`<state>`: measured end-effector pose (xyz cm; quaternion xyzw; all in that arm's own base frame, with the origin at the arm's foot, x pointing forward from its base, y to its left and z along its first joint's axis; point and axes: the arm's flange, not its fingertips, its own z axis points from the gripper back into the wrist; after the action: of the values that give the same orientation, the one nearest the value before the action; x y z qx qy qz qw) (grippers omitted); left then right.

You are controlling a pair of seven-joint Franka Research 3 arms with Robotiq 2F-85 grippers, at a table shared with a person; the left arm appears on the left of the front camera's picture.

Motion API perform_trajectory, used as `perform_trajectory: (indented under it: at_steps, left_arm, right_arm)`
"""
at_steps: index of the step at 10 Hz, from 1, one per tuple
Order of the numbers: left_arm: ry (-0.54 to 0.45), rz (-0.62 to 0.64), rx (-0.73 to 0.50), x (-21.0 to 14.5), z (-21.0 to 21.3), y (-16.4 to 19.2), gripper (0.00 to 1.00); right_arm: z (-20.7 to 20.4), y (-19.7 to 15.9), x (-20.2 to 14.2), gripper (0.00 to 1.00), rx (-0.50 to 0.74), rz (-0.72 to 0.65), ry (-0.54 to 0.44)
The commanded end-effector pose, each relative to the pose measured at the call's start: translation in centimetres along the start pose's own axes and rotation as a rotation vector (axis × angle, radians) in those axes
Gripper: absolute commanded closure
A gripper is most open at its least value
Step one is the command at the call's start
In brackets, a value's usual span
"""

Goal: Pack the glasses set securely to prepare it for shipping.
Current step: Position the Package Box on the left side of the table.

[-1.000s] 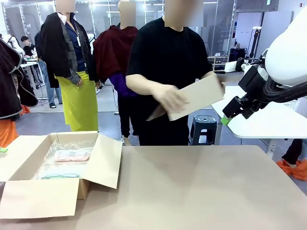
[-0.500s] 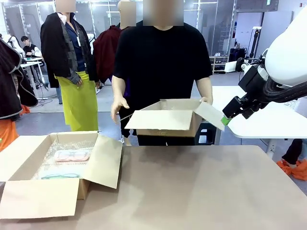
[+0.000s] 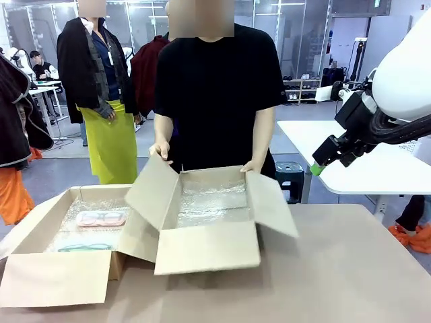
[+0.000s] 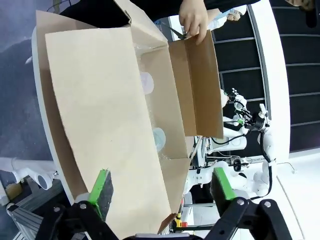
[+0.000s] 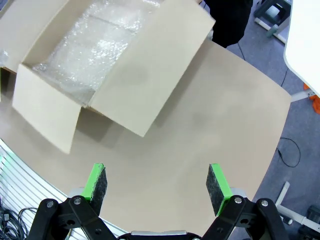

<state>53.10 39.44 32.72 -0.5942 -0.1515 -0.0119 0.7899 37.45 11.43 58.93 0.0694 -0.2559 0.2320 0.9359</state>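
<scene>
The pink glasses case [image 3: 101, 218] lies on bubble wrap inside the open cardboard box [image 3: 30, 222] at the table's left. The teal-green case [image 3: 84, 247] lies nearer the box's front wall. In the left wrist view this box [image 4: 100, 125] spreads below my open left gripper [image 4: 160, 180]; two pale rounded shapes inside it are too blurred to tell apart. My right gripper [image 3: 316, 168] hangs high at the right, off the table's far edge. Seen from the right wrist, that gripper [image 5: 156, 172] is open and holds nothing, above bare tabletop.
A person across the table holds a second open box [image 3: 209, 249] lined with bubble wrap by its side flaps, with hands [image 3: 161, 149] on both. It sits mid-table against the first box, and it lies at the upper left [image 5: 120, 95] from the right wrist. The table's right half [image 3: 357, 269] is bare.
The person unfolded a flat cardboard piece into a box, then lowered it onto the table beside the first box. The left gripper has risen a little; the right has not moved.
</scene>
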Motion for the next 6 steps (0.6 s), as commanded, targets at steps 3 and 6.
perform_trajectory:
  at_steps: [3,6]
  left_arm:
    - [-0.002,0.016,-0.001,0.22,-0.10,0.19,0.00]
    - [-0.002,0.016,-0.001,0.22,-0.10,0.19,0.00]
  right_arm:
    - [0.04,0.23,0.14,0.00,-0.013,-0.002,0.006]
    - [0.04,0.23,0.14,0.00,-0.013,-0.002,0.006]
